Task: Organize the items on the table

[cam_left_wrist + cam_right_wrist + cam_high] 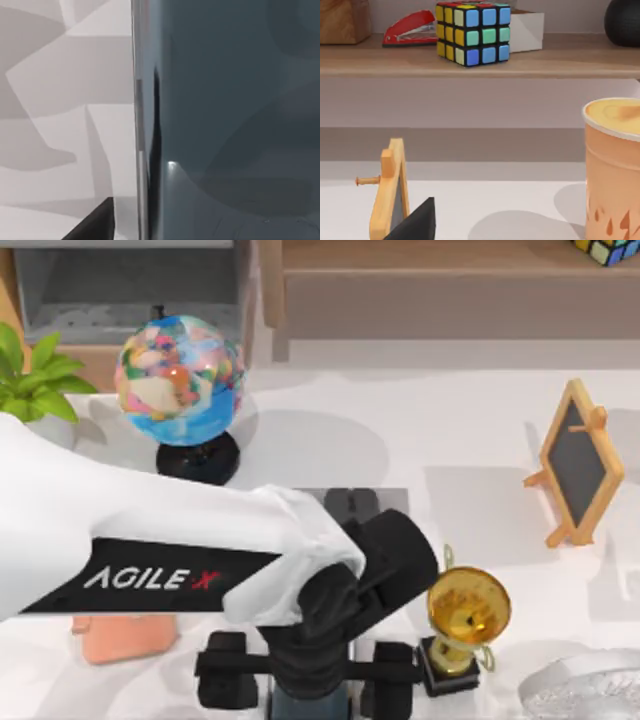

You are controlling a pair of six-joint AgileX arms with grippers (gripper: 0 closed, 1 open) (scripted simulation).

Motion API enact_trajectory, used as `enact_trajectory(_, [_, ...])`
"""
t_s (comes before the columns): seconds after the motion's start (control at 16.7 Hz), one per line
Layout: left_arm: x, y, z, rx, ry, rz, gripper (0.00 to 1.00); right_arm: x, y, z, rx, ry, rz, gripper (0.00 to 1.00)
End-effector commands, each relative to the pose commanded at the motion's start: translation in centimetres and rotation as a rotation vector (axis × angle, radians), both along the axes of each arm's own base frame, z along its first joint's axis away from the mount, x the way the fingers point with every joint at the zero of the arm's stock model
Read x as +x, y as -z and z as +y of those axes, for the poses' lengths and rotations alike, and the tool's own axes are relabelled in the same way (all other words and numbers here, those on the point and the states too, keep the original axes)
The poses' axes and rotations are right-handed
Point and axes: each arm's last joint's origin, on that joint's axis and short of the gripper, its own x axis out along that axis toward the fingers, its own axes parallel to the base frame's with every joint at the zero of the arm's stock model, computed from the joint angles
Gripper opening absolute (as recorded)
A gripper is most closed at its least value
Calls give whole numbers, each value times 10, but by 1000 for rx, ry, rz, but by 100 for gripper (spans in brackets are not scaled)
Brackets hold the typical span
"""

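On the white desk (400, 430), going left to right in the top view: a plant (30, 375) sits at 9 o'clock near the left edge, with a globe (180, 380) just to its right at about 10 o'clock. Below them a flat orange thing (130, 638) lies on the desk at 7 o'clock, partly under the left arm (120, 530). That arm reaches in from the left edge toward 6 o'clock, where its left gripper (310, 670) points down over a blue-grey phone (308, 705) at the bottom edge of the view. In the left wrist view the phone (235, 110) stands very close to the camera, its glossy face and metal side edge upright against the desk; I cannot tell whether the fingers are pinching it or spread, as the arm hides them. Right of the gripper a gold trophy (465, 615) stands at 5 o'clock, and a small wood-framed chalkboard (580, 460) at 3 o'clock. On the shelf, a puzzle cube (472, 32) and a red stapler (410, 29) show in the right wrist view, with an orange cup (612, 170) close by on the desk.
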Motion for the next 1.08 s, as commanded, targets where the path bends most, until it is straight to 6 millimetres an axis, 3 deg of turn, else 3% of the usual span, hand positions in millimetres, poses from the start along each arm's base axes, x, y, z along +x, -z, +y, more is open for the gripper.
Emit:
enact_trajectory(0.48, [0,0,0,0,0,0,2,0,0,0,0,0,0,100])
enact_trajectory(0.96, [0,0,0,0,0,0,0,0,0,0,0,0,0,100])
enact_trajectory(1.08, [-1,-8,1,-7,6,-4,0,0,0,0,0,0,0,100])
